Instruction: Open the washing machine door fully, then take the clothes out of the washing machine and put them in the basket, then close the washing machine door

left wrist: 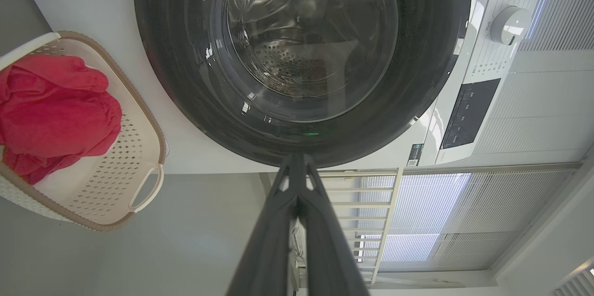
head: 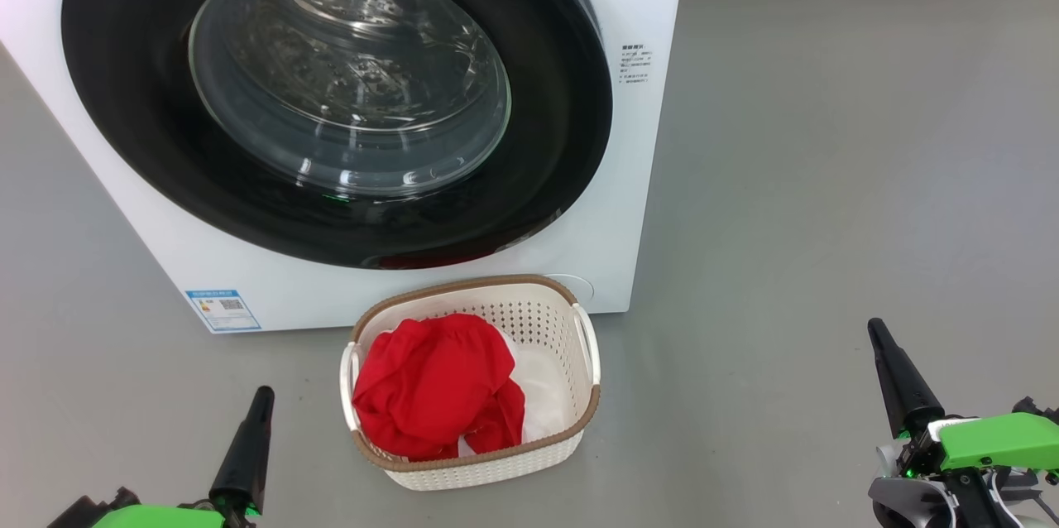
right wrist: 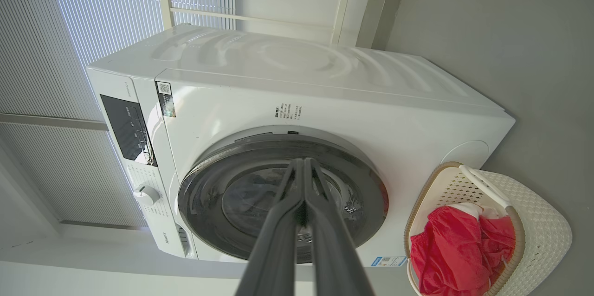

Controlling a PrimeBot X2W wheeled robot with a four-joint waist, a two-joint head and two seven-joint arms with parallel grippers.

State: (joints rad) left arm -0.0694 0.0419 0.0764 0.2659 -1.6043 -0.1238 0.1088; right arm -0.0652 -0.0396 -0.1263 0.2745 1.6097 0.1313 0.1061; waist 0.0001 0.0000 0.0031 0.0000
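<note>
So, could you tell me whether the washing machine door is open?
No, the washing machine door lies shut, flush against the white washing machine.

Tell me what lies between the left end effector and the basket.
Bare grey floor, seen in the head view; the left end effector and basket stand apart.

One washing machine (head: 649, 180), one basket (head: 496, 470), one clothes heap (head: 430, 383).

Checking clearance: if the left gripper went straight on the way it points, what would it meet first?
Likely the washing machine door, at its black rim; depth is unclear.
</note>
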